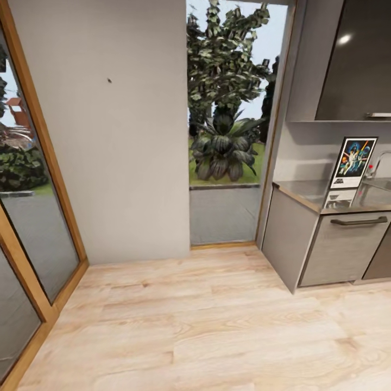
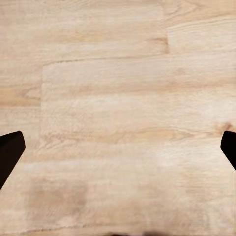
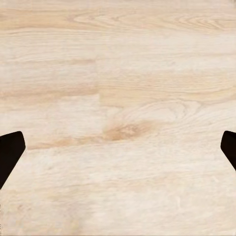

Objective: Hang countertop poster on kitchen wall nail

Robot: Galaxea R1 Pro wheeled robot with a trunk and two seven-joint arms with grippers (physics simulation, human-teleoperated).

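The poster [image 1: 353, 163] stands upright on the kitchen countertop [image 1: 304, 191] at the right of the head view, black-framed with colourful figures on dark blue, its reflection lying on the shiny slab. A wall nail [image 1: 109, 81] is a dark speck high on the pale grey wall to the left. In the left wrist view my left gripper [image 2: 118, 152] is open, its dark fingertips [image 2: 10, 152] far apart over bare wood floor. My right gripper [image 3: 118, 152] is open too, its fingertips [image 3: 10, 152] spread above the floor, holding nothing.
Grey lower cabinets [image 1: 336, 250] with a bar handle sit under the countertop; a glossy dark upper cabinet [image 1: 358, 60] hangs above. A chrome tap [image 1: 377, 160] stands behind the poster. A glass door [image 1: 225, 125] shows garden plants; a wood-framed window [image 1: 27, 190] lines the left.
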